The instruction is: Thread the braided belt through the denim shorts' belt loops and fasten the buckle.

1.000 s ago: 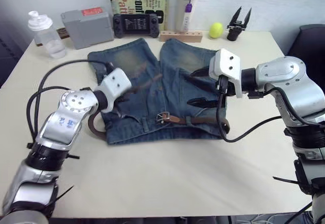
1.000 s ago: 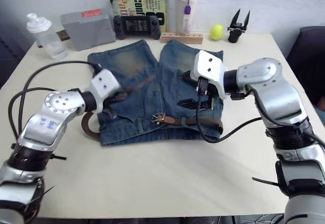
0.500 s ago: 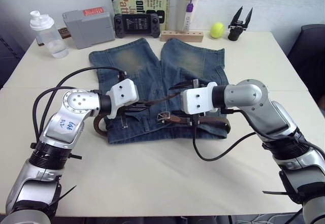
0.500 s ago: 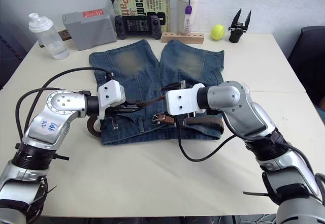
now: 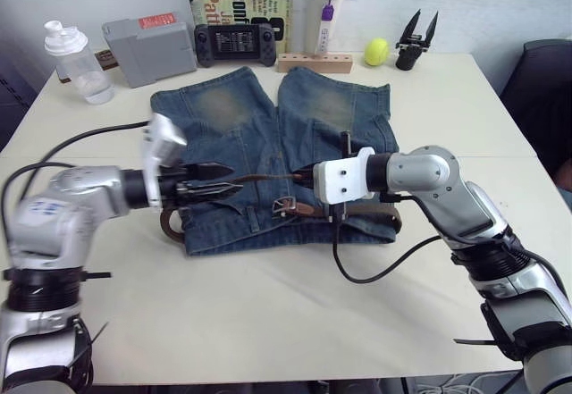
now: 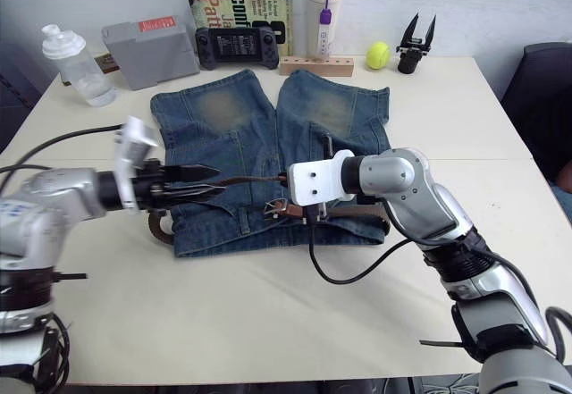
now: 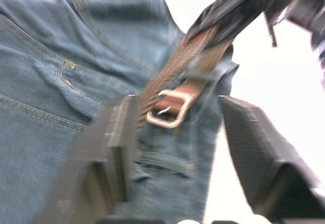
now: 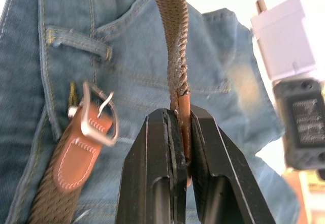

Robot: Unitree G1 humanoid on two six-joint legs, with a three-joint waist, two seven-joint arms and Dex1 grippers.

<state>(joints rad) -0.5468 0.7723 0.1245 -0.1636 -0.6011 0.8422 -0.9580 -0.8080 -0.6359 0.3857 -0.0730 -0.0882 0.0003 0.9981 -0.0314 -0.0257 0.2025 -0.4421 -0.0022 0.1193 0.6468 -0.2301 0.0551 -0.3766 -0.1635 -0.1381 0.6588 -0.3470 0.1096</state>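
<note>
Head view: left end effector has let go and pulled back toward the shorts' left edge, fingers apart. The right end effector now holds the braided belt stretched taut above the denim shorts on the surface. Left wrist: buckle lies at the waistband, unfastened. Right wrist: fingers clenched on the leather tip. Handover done; the tip likely goes to the buckle next.

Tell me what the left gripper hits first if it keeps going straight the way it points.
Probably the right gripper. The left gripper is open and points along the raised belt toward the tip pinched by the right gripper. Its wrist view puts the buckle between its fingers, but depth there is unclear.
</note>
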